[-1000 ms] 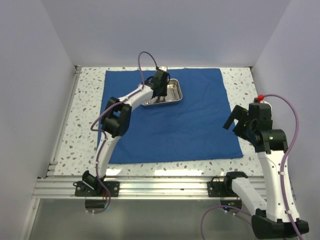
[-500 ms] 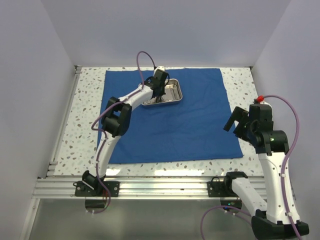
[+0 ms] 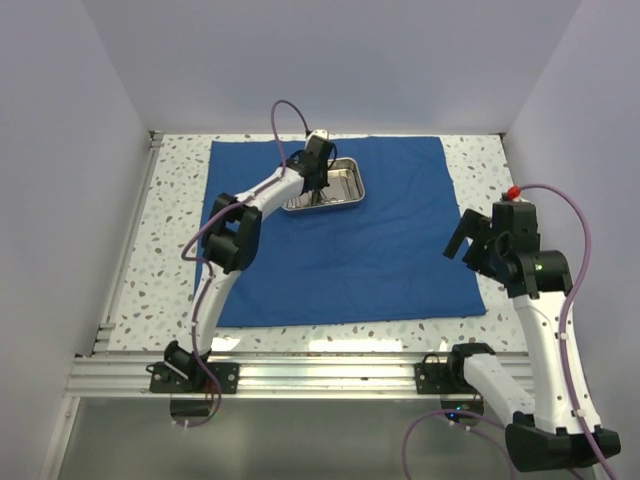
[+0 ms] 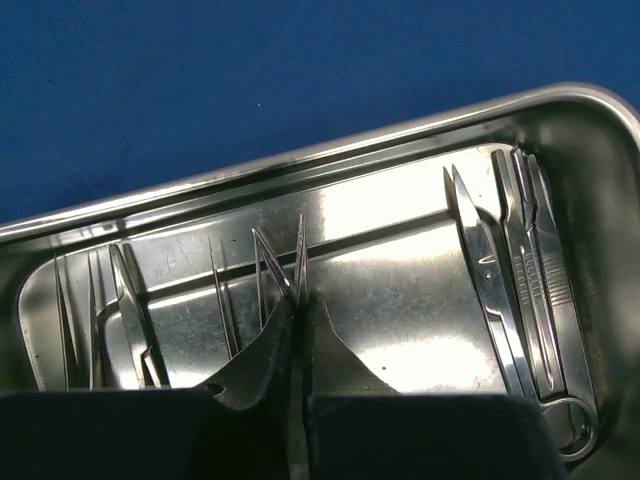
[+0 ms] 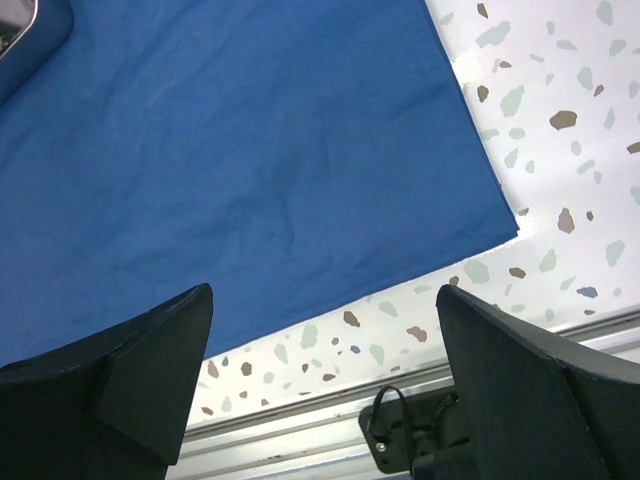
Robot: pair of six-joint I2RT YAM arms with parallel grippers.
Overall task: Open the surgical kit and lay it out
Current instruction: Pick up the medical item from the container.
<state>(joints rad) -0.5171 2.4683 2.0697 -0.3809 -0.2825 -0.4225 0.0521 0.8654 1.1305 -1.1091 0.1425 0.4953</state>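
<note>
Right gripper (image 5: pixel 322 310) is hanging spread wide over the cloth's near right corner, gripping nothing. Cloth (image 3: pixel 380 250) is lying opened out flat on the table (image 3: pixel 170 250). Tray (image 3: pixel 352 190) is sitting on the cloth's far middle, well apart from the right gripper, so the left arm is the nearer one.

Left gripper (image 4: pixel 300 310) is reaching down inside the tray with its fingers pressed together. It looks to be pinching tweezers (image 4: pixel 285 265), whose tips are sticking out toward the far rim, long axis in line with the fingers. A pair of scissors is lying at the right of that view, ring nearest the camera.

Top view is placing the tray, but the instruments are too small there. Left wrist is showing the pinch. Right wrist is catching only a tray corner.
</note>
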